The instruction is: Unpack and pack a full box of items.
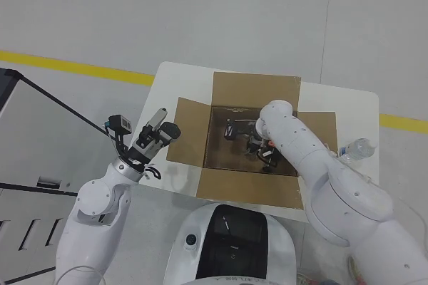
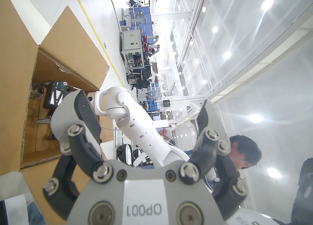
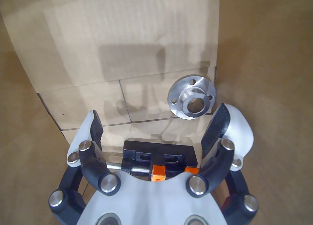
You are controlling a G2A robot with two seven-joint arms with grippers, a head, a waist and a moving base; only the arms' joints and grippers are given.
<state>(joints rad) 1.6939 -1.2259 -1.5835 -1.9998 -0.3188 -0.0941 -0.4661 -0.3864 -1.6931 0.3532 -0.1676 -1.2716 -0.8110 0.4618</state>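
An open cardboard box [image 1: 255, 89] with its flaps spread stands on the white table [image 1: 178, 78]. My right arm [image 1: 292, 139] reaches down into it. Inside, my right gripper [image 3: 158, 113] is open just above a black vise [image 3: 160, 156] with orange parts and a threaded screw. A silver metal flange [image 3: 191, 100] lies beyond it, near the box's corner and apart from the fingers. My left gripper [image 1: 162, 122] is raised beside the box's left flap, open and holding nothing. The left wrist view shows that gripper [image 2: 143, 98], the box [image 2: 73, 47], the flange [image 2: 36, 90] and a black item [image 2: 55, 97].
A clear plastic bottle [image 1: 358, 149] lies on the table to the right of the box, near the right flap. A light grey cabinet sits off the table on the left. Bare table surrounds the box's left flap.
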